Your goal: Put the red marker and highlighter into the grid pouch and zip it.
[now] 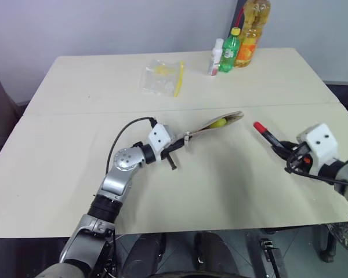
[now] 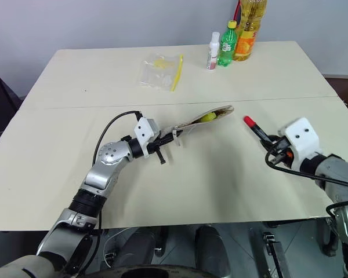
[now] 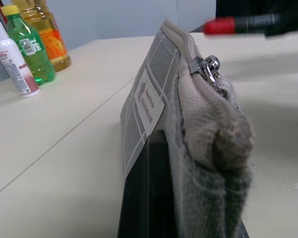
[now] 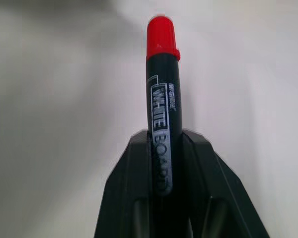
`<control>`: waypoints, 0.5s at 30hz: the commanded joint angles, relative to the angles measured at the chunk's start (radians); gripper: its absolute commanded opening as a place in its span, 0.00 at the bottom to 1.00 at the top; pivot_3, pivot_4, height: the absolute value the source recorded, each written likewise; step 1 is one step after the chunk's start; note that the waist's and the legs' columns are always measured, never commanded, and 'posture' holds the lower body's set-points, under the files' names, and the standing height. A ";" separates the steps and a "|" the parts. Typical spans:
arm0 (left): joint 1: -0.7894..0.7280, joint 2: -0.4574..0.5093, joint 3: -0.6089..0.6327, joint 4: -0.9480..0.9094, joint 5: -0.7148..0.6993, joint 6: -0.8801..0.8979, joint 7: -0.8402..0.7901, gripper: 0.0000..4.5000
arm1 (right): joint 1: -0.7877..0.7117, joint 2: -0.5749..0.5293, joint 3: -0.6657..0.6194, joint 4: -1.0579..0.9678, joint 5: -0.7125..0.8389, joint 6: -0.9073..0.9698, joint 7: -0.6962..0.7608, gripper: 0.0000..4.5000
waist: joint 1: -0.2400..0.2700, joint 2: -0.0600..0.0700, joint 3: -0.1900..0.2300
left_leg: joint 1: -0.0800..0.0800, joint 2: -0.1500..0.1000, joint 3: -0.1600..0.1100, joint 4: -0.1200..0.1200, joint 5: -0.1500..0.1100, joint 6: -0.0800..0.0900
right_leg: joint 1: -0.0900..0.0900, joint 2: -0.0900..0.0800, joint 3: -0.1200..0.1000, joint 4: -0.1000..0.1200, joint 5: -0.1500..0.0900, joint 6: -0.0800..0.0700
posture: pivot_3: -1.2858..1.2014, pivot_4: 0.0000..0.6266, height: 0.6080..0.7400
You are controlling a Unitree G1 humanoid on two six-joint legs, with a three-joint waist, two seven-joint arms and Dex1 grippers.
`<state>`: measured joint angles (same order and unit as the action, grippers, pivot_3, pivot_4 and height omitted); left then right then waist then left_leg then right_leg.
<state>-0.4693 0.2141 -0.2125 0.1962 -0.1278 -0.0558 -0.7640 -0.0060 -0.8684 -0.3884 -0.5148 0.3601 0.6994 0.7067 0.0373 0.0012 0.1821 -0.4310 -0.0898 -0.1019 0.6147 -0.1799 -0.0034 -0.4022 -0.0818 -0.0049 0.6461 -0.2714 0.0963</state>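
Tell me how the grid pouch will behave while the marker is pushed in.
The grid pouch is soft fabric and bends up from the left gripper, so it will probably flex under a push. Gripped at one end only, its mouth may swing away. The highlighter already inside adds little stiffness. The marker, clamped in the right gripper, looks rigid.

The red marker (image 4: 163, 124) reads "WHITE BOARD"; the grid pouch (image 3: 154, 94) label "HANDMADE".

Woven cloth grid pouch (image 3: 188, 124), metal zip pull (image 3: 207, 68), glossy plastic red marker (image 4: 161, 99)
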 commanded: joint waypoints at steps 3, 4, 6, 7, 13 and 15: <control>-0.003 0.011 0.014 -0.004 0.001 -0.014 0.004 0.00 | -0.071 -0.056 0.065 -0.078 0.011 -0.010 0.029 0.07 | 0.001 -0.001 0.000 | 0.000 0.000 0.000 0.000 0.000 0.000 | 0.000 0.000 0.000 -0.001 -0.001 -0.003 | 0.52 0.24 1.00; -0.003 0.011 0.012 -0.007 0.003 -0.014 0.004 0.00 | -0.090 -0.062 0.086 -0.086 0.015 -0.008 0.035 0.07 | 0.001 -0.001 0.000 | 0.000 0.000 0.000 0.000 0.000 0.000 | 0.000 -0.001 0.000 -0.001 -0.001 -0.003 | 0.52 0.24 1.00; -0.003 0.012 0.011 -0.011 0.004 -0.014 0.005 0.00 | -0.118 -0.075 0.130 -0.094 0.004 -0.010 0.041 0.07 | 0.000 -0.001 0.000 | 0.000 0.000 0.000 0.000 0.000 0.000 | 0.000 -0.001 0.000 -0.001 -0.001 -0.003 | 0.52 0.24 1.00; -0.002 0.013 0.010 -0.012 0.004 -0.014 0.005 0.00 | -0.127 -0.082 0.150 -0.094 -0.006 -0.013 0.042 0.07 | 0.001 -0.001 0.000 | 0.000 0.000 0.000 0.000 0.000 0.000 | 0.000 -0.001 0.000 -0.001 -0.001 -0.003 | 0.52 0.24 1.00; 0.004 0.016 0.007 -0.024 0.009 -0.014 0.006 0.00 | -0.179 -0.088 0.239 -0.074 -0.042 -0.035 0.044 0.07 | 0.000 -0.001 0.000 | -0.001 0.000 0.000 0.000 0.000 0.000 | 0.000 -0.001 0.000 -0.001 -0.002 -0.003 | 0.52 0.24 1.00; 0.005 0.017 0.006 -0.028 0.010 -0.014 0.007 0.00 | -0.187 -0.089 0.259 -0.065 -0.057 -0.040 0.043 0.07 | 0.001 -0.001 0.000 | -0.001 0.000 0.000 -0.001 0.000 0.000 | 0.000 -0.001 0.000 -0.001 -0.002 -0.003 | 0.52 0.24 1.00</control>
<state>-0.4694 0.2234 -0.2132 0.1907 -0.1205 -0.0597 -0.7625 -0.1752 -0.9430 -0.1249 -0.5771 0.3185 0.6783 0.7493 0.0378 0.0002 0.1823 -0.4315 -0.0899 -0.1022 0.6141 -0.1800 -0.0035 -0.4027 -0.0826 -0.0048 0.6449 -0.2729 0.0934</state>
